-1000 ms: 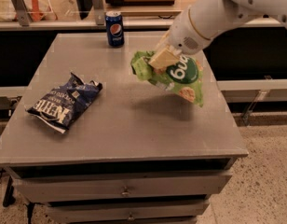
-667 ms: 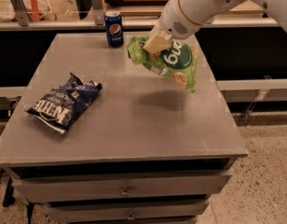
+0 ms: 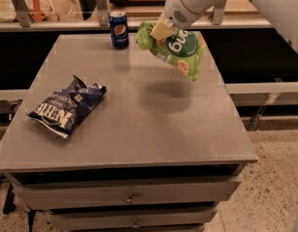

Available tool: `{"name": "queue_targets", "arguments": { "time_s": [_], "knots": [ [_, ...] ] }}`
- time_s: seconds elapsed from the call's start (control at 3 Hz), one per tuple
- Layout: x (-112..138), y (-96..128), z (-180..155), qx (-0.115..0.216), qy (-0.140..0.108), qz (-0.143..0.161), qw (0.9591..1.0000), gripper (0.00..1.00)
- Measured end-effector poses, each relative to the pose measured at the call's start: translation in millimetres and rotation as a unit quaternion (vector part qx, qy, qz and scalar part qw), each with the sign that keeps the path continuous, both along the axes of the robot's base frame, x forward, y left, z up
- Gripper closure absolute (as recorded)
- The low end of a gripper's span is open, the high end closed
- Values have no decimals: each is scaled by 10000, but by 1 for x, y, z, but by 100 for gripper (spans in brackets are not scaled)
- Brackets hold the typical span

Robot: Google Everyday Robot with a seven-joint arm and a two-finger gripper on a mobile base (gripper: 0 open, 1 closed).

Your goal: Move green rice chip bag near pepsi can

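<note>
- Moved: my gripper (image 3: 161, 31) and the green rice chip bag (image 3: 180, 50) have gone further up-frame and slightly left in the last second, closer to the pepsi can (image 3: 119, 29).
- Left of frame: dark blue Kettle chip bag (image 3: 67, 108) lies flat on the grey table (image 3: 139, 144), same spot.
- Upper centre: pepsi can stands upright at the table's far edge.
- Just right of it: my gripper is clamped on the green bag's upper-left edge. The bag hangs tilted, off the tabletop, shadow underneath, not touching the can.
</note>
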State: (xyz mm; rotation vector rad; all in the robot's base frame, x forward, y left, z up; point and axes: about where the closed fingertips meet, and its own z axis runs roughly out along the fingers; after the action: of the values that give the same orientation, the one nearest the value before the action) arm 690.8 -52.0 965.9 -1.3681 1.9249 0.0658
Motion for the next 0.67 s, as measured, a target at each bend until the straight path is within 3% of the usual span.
{"name": "queue_targets", "arguments": {
  "time_s": [0.67],
  "knots": [
    [58,-15,-1,-62,-69,-607,9981,100]
  ]
}}
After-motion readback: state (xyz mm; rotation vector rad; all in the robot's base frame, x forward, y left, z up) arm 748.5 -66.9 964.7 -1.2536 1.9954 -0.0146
